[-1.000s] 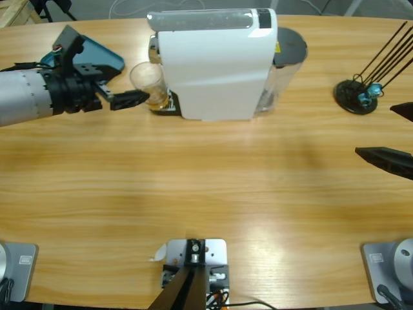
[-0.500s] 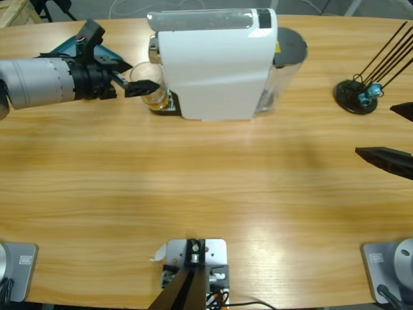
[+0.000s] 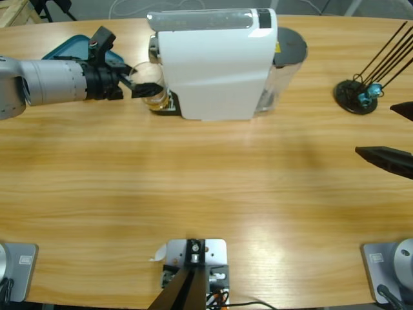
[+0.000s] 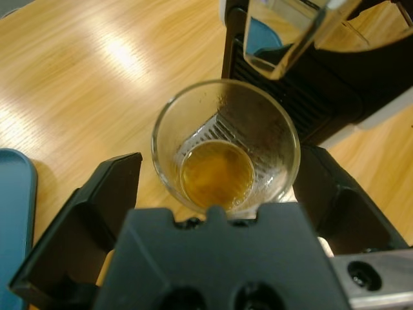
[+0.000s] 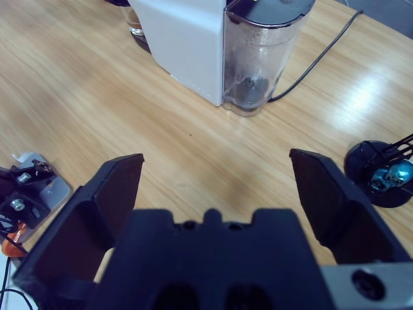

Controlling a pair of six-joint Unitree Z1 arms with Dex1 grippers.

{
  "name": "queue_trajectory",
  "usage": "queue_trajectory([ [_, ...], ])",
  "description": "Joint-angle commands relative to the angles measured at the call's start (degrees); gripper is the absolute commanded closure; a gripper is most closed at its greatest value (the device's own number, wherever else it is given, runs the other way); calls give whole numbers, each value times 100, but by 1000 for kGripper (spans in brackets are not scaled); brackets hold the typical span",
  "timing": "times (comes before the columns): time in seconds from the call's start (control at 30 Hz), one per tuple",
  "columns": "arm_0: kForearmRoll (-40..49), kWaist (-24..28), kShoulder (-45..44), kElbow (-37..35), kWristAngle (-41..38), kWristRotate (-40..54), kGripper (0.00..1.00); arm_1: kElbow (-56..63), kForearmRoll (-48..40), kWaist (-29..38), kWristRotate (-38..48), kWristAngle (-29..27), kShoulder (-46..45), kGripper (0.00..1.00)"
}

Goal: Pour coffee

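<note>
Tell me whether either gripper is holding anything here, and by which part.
Nothing is held. The left gripper has open jaws either side of the glass tumbler without touching it; the right gripper is open and empty.

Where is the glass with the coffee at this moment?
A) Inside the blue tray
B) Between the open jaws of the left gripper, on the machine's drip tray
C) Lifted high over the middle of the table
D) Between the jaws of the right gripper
B: in the left wrist view the glass, holding a shallow pool of coffee, sits between the spread jaws of the left gripper by the machine's black drip tray; the right gripper holds nothing.
</note>
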Motion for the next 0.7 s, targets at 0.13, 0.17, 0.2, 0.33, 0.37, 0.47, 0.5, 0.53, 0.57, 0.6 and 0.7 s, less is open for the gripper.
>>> queue_trajectory([
  [0.13,-74,77,491,-174,-390,-84,55,178,-76,64,60,68,145,0],
  [0.17,-74,77,513,-176,-390,-88,55,178,-76,60,60,68,145,0],
  [0.2,-74,77,539,-172,-397,-91,55,178,-76,57,60,68,145,0],
  [0.33,-74,77,585,-183,-399,-93,60,182,-85,60,60,68,145,0],
  [0.37,-74,77,599,-192,-399,-93,70,185,-92,60,60,68,145,0],
  [0.47,-74,77,643,-211,-418,-75,189,196,-104,60,60,68,145,0],
  [0.5,-74,82,658,-216,-460,-67,250,201,-115,62,60,68,145,0],
  [0.53,-74,85,674,-225,-494,-67,277,205,-120,59,60,68,147,0],
  [0.57,-74,91,688,-230,-524,-60,308,205,-120,59,60,68,151,0],
  [0.6,-74,101,699,-236,-562,-54,388,208,-127,59,60,68,154,0],
  [0.7,-83,151,722,-248,-708,-32,520,213,-136,60,60,73,174,0],
])
